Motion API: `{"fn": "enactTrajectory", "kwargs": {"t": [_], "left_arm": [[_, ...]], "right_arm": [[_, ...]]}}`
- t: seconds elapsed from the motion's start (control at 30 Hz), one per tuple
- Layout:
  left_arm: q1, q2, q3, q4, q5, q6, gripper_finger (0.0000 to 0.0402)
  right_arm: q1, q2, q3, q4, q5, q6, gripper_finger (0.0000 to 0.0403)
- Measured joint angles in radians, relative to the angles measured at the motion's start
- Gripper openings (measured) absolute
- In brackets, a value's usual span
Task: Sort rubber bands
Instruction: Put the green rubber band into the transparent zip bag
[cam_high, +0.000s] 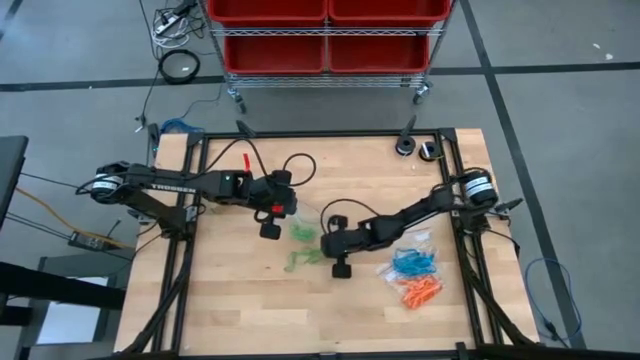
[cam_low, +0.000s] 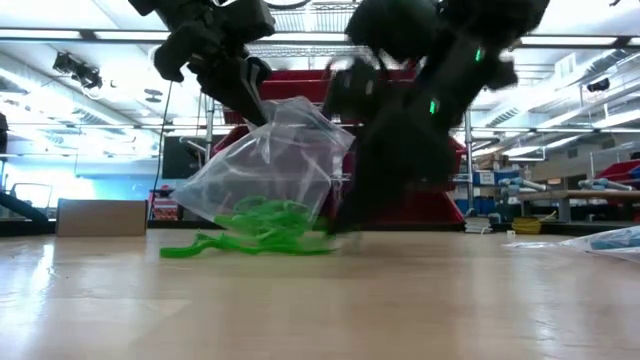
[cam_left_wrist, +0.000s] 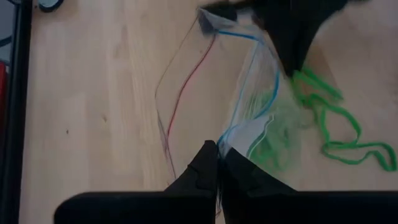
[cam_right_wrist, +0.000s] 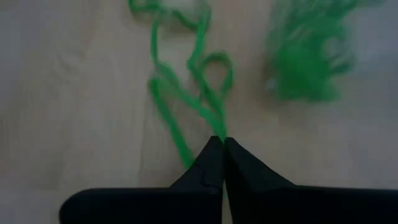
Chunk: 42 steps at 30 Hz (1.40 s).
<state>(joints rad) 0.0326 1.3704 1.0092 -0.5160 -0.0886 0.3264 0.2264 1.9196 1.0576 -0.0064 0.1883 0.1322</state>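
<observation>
2 arms, 3 bags, 3 colours of bands

2 grippers (cam_high: 283, 213) (cam_high: 322, 243); clear bags (cam_high: 300, 226) (cam_high: 412, 262) (cam_high: 420, 291) hold green, blue, orange rubber bands (cam_high: 303, 257).

Clear glossy plastic bag (cam_low: 262, 160), matt pale wooden table (cam_high: 240, 300)

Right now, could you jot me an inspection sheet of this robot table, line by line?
Surface: wooden table, black-framed.
Job's things: green rubber bands in and beside a clear bag; blue bands and orange bands in bags by the right arm.
Clutter: two small round black items at the back right of the table.
Grippers: left gripper shut on the clear bag, lifting it; right gripper shut on a loose green band.
Cables: black cables on the table.
Surroundings: red bins on a cart.
</observation>
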Motion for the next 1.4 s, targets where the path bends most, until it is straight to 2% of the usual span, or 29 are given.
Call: {"fn": "enactTrajectory", "kwargs": {"t": [0.23, 0.5, 0.63, 0.77, 0.9, 1.17, 1.4], "left_arm": [[-0.002, 0.000, 0.000, -0.003, 0.012, -0.008, 0.0009], [-0.003, 0.000, 0.000, -0.001, 0.035, -0.014, 0.0009], [-0.003, 0.000, 0.000, 0.008, 0.047, -0.015, 0.0009], [-0.009, 0.000, 0.000, 0.004, 0.048, -0.020, 0.0009], [-0.022, 0.000, 0.000, 0.004, 0.048, -0.020, 0.0009], [-0.027, 0.001, 0.000, 0.003, 0.049, -0.019, 0.0009], [-0.027, 0.001, 0.000, 0.000, 0.050, -0.019, 0.0009]], "right_arm": [[0.041, -0.208, 0.002, -0.167, 0.104, -0.004, 0.0000], [0.090, -0.372, 0.006, -0.227, 0.188, 0.011, 0.0000], [0.055, -0.357, -0.001, -0.331, 0.088, 0.067, 0.0007], [0.038, -0.339, -0.023, -0.342, 0.066, 0.109, 0.0024], [0.053, -0.316, -0.045, -0.358, 0.119, 0.095, 0.0004], [0.058, -0.316, -0.088, -0.320, 0.145, 0.137, 0.0001], [0.088, -0.345, -0.087, -0.140, 0.229, 0.059, 0.0000]]}}
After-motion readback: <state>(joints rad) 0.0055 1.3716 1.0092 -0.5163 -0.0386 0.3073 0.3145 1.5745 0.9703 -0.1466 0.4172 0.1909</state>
